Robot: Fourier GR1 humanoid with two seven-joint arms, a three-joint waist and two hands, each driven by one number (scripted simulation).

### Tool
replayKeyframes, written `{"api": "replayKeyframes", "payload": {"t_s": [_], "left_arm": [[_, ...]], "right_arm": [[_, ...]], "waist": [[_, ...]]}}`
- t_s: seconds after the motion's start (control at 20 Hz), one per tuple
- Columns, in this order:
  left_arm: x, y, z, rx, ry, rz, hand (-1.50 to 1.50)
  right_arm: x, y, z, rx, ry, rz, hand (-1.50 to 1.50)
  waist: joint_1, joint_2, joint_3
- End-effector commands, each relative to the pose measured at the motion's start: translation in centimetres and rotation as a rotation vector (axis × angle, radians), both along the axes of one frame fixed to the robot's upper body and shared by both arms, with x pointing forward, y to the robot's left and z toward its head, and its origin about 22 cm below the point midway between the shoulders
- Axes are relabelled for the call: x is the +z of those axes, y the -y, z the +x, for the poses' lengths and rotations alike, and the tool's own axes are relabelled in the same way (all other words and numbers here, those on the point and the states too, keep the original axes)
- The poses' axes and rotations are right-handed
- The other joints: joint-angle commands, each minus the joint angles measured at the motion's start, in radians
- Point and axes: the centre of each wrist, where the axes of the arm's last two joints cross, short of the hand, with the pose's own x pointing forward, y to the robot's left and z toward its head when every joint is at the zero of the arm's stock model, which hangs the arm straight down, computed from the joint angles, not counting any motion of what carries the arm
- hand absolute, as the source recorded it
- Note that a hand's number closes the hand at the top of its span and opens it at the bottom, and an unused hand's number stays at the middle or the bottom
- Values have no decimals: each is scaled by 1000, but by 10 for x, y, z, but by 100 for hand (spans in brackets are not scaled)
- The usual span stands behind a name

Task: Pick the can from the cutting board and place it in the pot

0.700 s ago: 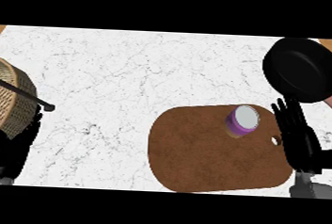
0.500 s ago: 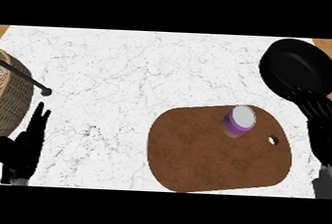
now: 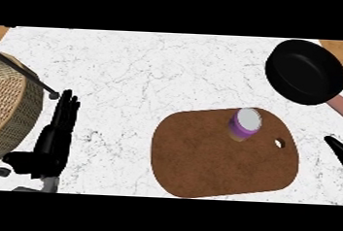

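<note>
While the can (image 3: 244,123) stands on the cutting board (image 3: 215,163), my left hand (image 3: 49,146) rests released, right hand (image 3: 339,151) barely showing, grip untellable, pot (image 3: 305,72) apart.

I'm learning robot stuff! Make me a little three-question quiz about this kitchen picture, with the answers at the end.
1. True or false: the can is already inside the pot.
2. What does the can stand on? A) the cutting board B) the wicker basket C) the marble counter
3. Which hand shows more in the view, the left hand or the right hand?

Key
1. False: it stands upright on the board, apart from the pot.
2. A
3. The left hand, fingers straight, beside the basket. Only the right hand's fingertips show at the right edge.
</note>
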Motion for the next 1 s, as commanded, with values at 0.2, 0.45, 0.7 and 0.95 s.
{"api": "replayKeyframes", "payload": {"t_s": [0.2,0.45,0.7,0.95], "left_arm": [[7,1,7,-32,29,-24,0],[0,20,-2,-35,23,-19,0],[7,17,4,-30,55,-11,0],[11,28,6,-44,46,-8,0]], "right_arm": [[9,-44,-59,33,137,-140,-150],[30,-32,-76,-15,-127,-416,-150],[43,-41,-85,-34,-409,-685,-150],[53,-80,-69,-84,-523,-715,-150]], "waist": [[20,6,0],[20,8,-2],[33,12,-5],[45,10,-1]]}}
